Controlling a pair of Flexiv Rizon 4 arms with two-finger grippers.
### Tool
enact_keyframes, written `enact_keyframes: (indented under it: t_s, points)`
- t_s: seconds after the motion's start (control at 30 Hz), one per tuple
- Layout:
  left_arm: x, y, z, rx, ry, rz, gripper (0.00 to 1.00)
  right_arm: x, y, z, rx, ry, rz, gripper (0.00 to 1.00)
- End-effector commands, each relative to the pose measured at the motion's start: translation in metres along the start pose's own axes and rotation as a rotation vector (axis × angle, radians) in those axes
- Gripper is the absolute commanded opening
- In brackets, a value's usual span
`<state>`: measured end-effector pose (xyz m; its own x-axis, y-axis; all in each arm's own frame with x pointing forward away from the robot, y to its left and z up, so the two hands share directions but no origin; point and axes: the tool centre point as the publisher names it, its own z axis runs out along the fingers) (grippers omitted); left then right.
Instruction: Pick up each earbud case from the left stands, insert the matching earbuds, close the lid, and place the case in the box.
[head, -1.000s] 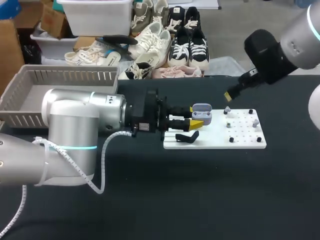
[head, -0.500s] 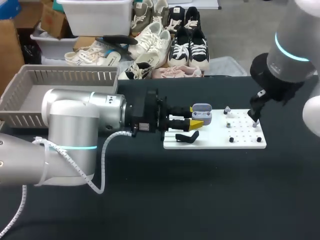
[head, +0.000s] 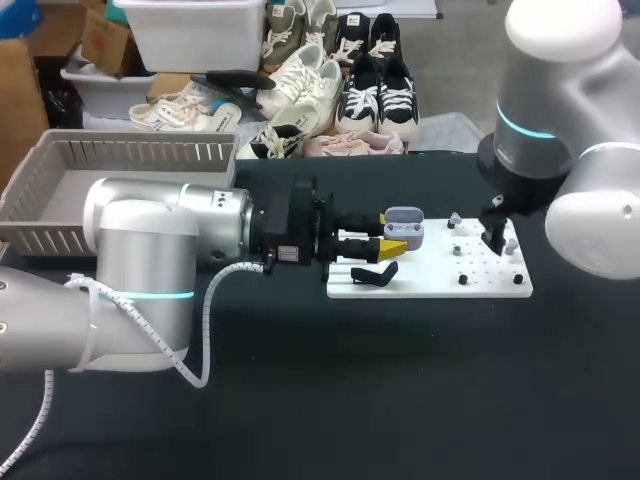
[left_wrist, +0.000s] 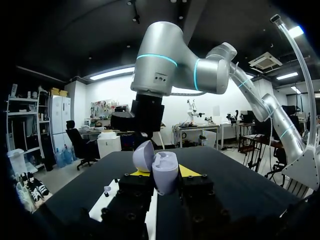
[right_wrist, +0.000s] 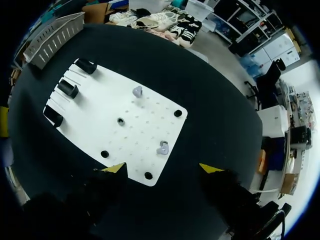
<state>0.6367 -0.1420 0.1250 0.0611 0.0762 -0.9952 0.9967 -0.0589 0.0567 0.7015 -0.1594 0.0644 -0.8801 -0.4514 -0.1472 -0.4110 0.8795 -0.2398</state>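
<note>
1. Two arms work the black desk (head: 300, 400): the left jaws are clamped on the open-lidded earbud case (head: 404, 228), over the white board (head: 500, 288)'s far edge, left of middle.
2. Right jaws hang apart above the board's right edge, gripping nothing.
3. One grey earbud (right_wrist: 162, 147) sits just ahead of them; a second earbud (right_wrist: 137, 91) stands by the far edge.
4. Grey box (head: 60, 190) sits at the desk's far left corner.

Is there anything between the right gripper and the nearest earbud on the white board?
Nothing visible does. The right gripper hangs open over the white board, and the nearest earbud lies on bare board just ahead of its fingers. The earbud case sits apart in the left gripper.
</note>
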Motion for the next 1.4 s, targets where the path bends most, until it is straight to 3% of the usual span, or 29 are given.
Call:
enact_keyframes:
  t_s: [0.03,0.17,0.23,0.33,0.43,1.03,1.4]
  points:
    - [0.000,-0.002,0.000,-0.006,-0.001,0.002,0.00,-0.007,0.000,0.014,-0.021,0.021,0.007,0.81]
    - [0.000,-0.002,0.000,-0.006,-0.001,0.002,0.00,-0.008,0.000,0.021,-0.035,0.023,0.011,0.78]
    - [0.000,-0.002,0.000,-0.006,-0.001,0.002,0.00,-0.010,-0.001,0.024,-0.038,0.020,0.014,0.69]
    - [0.000,-0.002,0.000,-0.006,-0.001,0.002,0.00,-0.012,-0.005,0.028,-0.039,0.019,0.020,0.64]
    - [0.000,-0.002,0.000,-0.006,-0.001,0.002,0.00,-0.013,-0.007,0.030,-0.037,0.016,0.026,0.49]
    - [0.000,-0.002,0.000,-0.006,-0.001,0.002,0.00,-0.010,-0.002,0.041,-0.047,0.033,0.018,0.48]
    - [0.000,-0.002,0.000,-0.006,-0.001,0.002,0.00,-0.011,0.000,0.048,-0.047,0.045,0.013,0.40]
